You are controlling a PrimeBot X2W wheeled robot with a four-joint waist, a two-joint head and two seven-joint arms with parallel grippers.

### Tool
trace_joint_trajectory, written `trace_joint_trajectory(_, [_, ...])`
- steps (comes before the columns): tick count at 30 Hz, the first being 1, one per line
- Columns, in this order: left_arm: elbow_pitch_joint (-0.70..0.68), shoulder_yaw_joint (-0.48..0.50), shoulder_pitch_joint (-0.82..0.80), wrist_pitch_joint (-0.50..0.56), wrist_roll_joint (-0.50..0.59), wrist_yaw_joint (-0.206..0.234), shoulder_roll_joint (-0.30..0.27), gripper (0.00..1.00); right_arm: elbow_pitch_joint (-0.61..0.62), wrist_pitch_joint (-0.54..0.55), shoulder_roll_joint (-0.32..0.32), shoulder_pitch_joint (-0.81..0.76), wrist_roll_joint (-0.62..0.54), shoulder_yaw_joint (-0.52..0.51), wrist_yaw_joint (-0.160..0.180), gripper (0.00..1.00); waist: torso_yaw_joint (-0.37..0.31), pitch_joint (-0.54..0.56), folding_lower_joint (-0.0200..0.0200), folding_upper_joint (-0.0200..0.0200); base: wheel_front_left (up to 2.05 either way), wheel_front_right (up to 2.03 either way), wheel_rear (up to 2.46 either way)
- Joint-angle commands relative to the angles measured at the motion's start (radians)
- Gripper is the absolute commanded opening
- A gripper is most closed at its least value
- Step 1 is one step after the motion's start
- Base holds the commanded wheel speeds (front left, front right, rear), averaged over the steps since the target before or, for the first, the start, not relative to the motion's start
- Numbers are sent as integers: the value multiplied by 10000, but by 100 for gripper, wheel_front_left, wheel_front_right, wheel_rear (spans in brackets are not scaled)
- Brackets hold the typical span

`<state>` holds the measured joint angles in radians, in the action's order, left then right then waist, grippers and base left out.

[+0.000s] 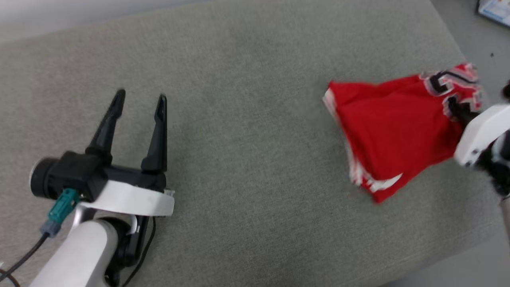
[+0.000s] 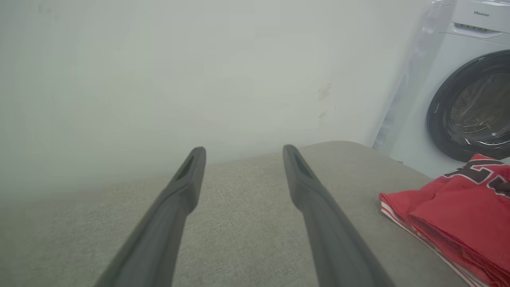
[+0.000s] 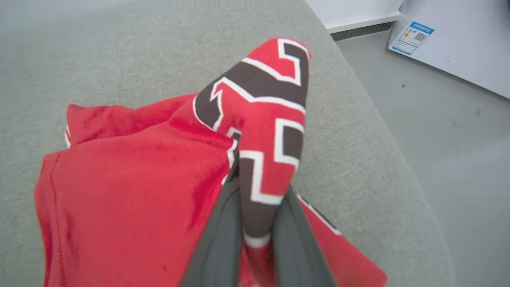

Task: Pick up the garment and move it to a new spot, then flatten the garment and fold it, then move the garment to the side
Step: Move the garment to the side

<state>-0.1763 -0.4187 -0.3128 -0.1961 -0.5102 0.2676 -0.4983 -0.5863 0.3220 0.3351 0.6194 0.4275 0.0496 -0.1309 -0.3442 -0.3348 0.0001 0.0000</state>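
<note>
Our left gripper (image 1: 140, 96) hovers idle over the grey table top, jaws spread wide, free for flattening. Well to its right, near the table's edge, the garment (image 1: 390, 131) drapes bunched because our right gripper (image 3: 259, 207) pinches its numbered fold, likely lifting it for the move.

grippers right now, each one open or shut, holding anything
Left gripper: open, holding nothing.
Right gripper: shut on a fold of the garment.
</note>
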Motion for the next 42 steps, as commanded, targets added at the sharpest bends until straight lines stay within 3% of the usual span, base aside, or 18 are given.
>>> trace_joint_trajectory(1, [-110,3,-322,64,121,-81,-114,100,-160,-235,126,458,-230,-217,4,0,-297,-1343,-1,0,0,0,0])
trace_joint_trajectory(8, [-435,-132,-1204,424,409,-339,-366,100,-1046,-1276,788,1788,-1832,-1776,5,0,44,-2458,-1,0,0,0,0])
trace_joint_trajectory(12, [-521,-203,-1498,557,515,-423,-443,100,-1514,-1861,491,2223,-2600,-2614,5,1,212,-2806,-1,0,0,0,0])
trace_joint_trajectory(13, [-514,-206,-1518,586,525,-426,-454,100,-1595,-2061,365,2269,-2777,-2739,4,44,233,-2841,-1,0,0,0,0])
trace_joint_trajectory(14, [-496,-199,-1535,585,528,-416,-472,100,-1702,-2253,312,2294,-2970,-2885,4,100,249,-2861,-1,0,0,0,0])
trace_joint_trajectory(21, [-164,-164,-1258,498,402,-266,-403,100,-2547,-3339,-215,2114,-3935,-3853,7,100,286,-2487,-1,0,0,0,0])
trace_joint_trajectory(29, [606,-387,-412,-6,18,-190,126,100,-2594,-3837,-189,1022,-4435,-4309,7,100,445,-701,-1,0,0,0,0])
trace_joint_trajectory(35, [1202,-210,629,-329,-404,112,516,100,-1647,-3907,-523,-557,-4160,-3732,7,100,757,882,-1,0,0,0,0])
trace_joint_trajectory(42, [1474,-105,1657,-471,-712,362,675,100,545,-3645,-1258,-2957,-3329,-2794,5,100,1412,1943,-1,0,0,0,0])
